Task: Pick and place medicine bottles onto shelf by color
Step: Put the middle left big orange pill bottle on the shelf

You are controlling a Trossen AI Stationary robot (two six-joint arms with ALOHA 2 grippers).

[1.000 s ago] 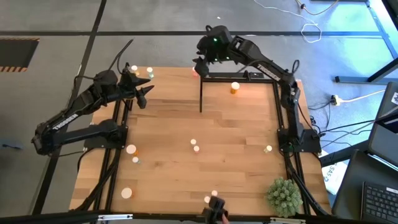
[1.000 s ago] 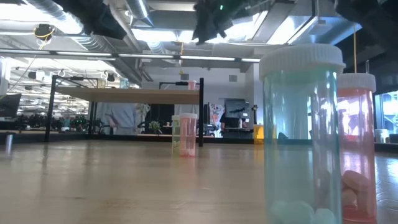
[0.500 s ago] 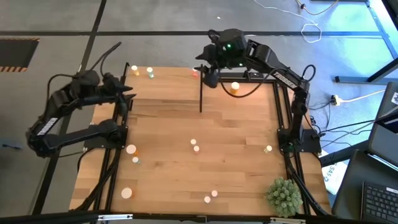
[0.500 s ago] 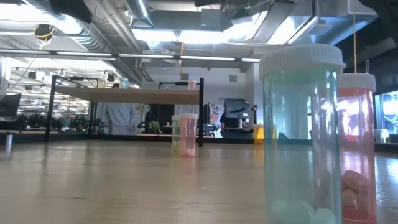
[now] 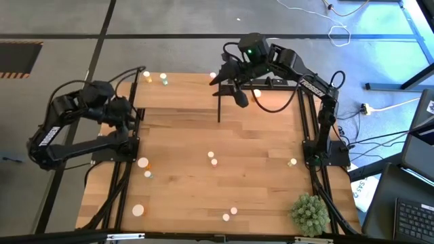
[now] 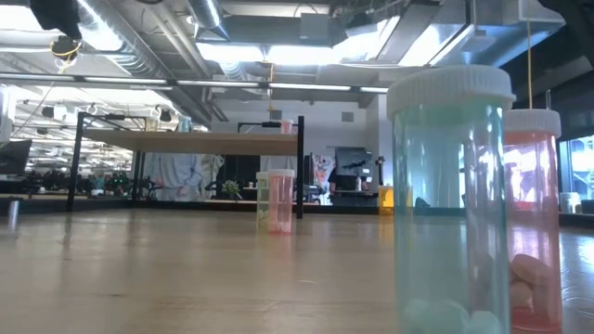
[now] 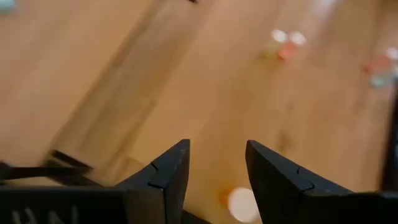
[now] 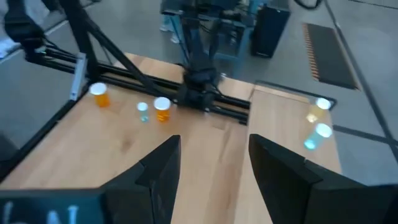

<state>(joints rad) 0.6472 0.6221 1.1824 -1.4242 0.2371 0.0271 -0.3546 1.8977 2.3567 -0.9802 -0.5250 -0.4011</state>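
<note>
Left gripper point(image 5: 125, 112) hovers off the shelf's point(image 5: 183, 97) left end, jaws parted, holding nothing. On the shelf itself I count three bottles: an orange one point(image 5: 146, 75) and a pale green one point(image 5: 163, 79) at its far left, another orange one point(image 5: 256, 95) toward its right. The right gripper point(image 5: 230, 81) hangs above the shelf's right end, fingers spread, nothing between them. In front of the shelf, on the table point(image 5: 258, 169), nine more bottles lie scattered: three at the left, a pair point(image 5: 212, 158) in the middle, two at the near edge, one at the right, one just behind. These look light, rigid and smooth, tippy too, so I'd pinch the body just under the cap.
</note>
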